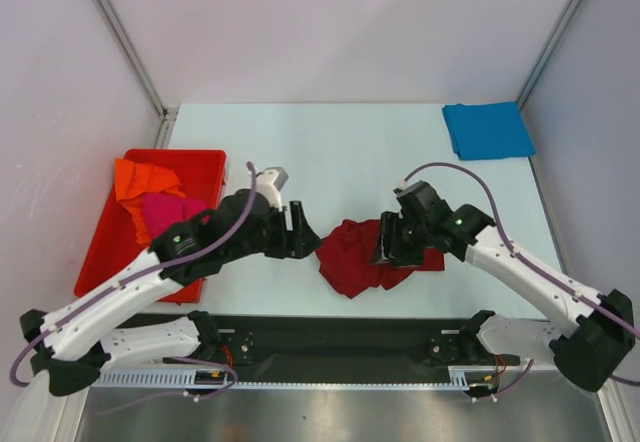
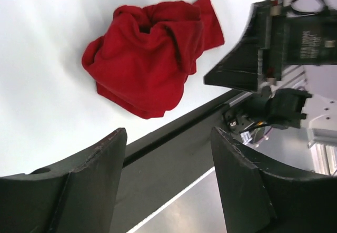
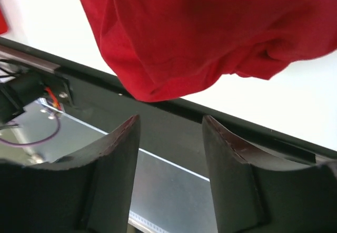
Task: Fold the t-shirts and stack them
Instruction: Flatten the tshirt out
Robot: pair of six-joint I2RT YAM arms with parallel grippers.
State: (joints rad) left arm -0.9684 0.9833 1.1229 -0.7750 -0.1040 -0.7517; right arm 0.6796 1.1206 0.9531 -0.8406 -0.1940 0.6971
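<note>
Pale table [image 1: 330,152] inside white booth walls [image 1: 330,22], black rail [image 1: 350,327] along the near edge. Left jaws parted wide, nothing between them, aimed at the dark red t-shirt [image 2: 150,59] from its left and stopped short of the cloth. Right jaws likewise apart and empty in the wrist view, tips close to the near edge of the same garment, hanging over its right side in the overhead view; contact with the cloth impossible to tell.

Dark red t-shirt [image 1: 365,257] bunched in a crumpled heap at the middle of the table, close to the near edge, between the two sets of jaws, with no sleeve or hem laid flat.

Further out, bright blue t-shirt [image 1: 488,130] folded flat at the far right corner, by the look of it the start of the stack. Orange t-shirt [image 1: 145,179] and magenta-pink t-shirt [image 1: 170,210] loose in the red plastic bin [image 1: 105,252] at the left edge, not yet dealt with.

Judging by this: second shirt in hand, at the spreading stage, folding not begun. Likely needed next: a pinch on two separate edges of the heap, ideally shoulders or hem corners, then a pull apart to flatten it. Hard here, with the corners buried in the folds. Some risk of catching a double layer and dragging the lump instead of opening it.
</note>
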